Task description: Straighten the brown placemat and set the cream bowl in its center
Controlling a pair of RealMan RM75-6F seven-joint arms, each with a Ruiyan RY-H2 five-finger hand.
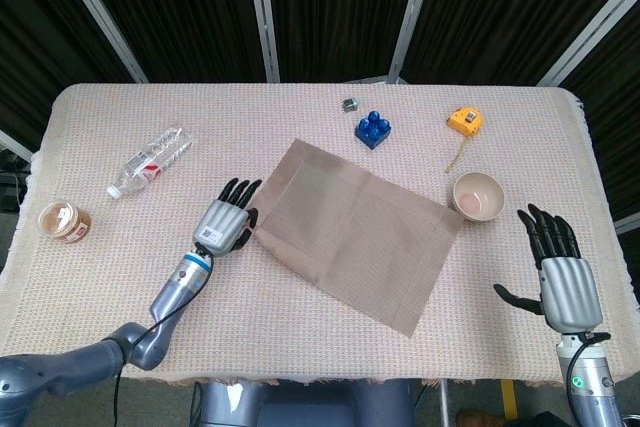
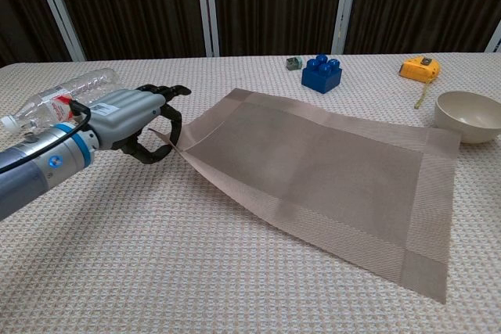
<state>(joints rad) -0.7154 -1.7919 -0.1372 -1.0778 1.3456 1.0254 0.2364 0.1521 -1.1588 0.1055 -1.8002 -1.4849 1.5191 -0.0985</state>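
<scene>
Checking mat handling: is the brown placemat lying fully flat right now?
No. The brown placemat lies spread, but the left robot hand pinches its near-left corner, lifting that edge off the table.

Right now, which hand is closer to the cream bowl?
Right. The right hand hangs open just in front of the cream bowl; the left hand grips the brown placemat at its left edge, across from the bowl.

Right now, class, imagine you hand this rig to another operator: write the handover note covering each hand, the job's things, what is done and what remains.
Left hand: pinches the near-left edge of the brown placemat, that corner lifted.
Right hand: open, holds nothing, near the table's right edge.
Placemat: askew on the table.
Cream bowl: upright on the cloth beside the mat's far-right corner, apparently apart from it.
Done: mat grasped.
Left: square the mat, set the bowl in its center.
</scene>
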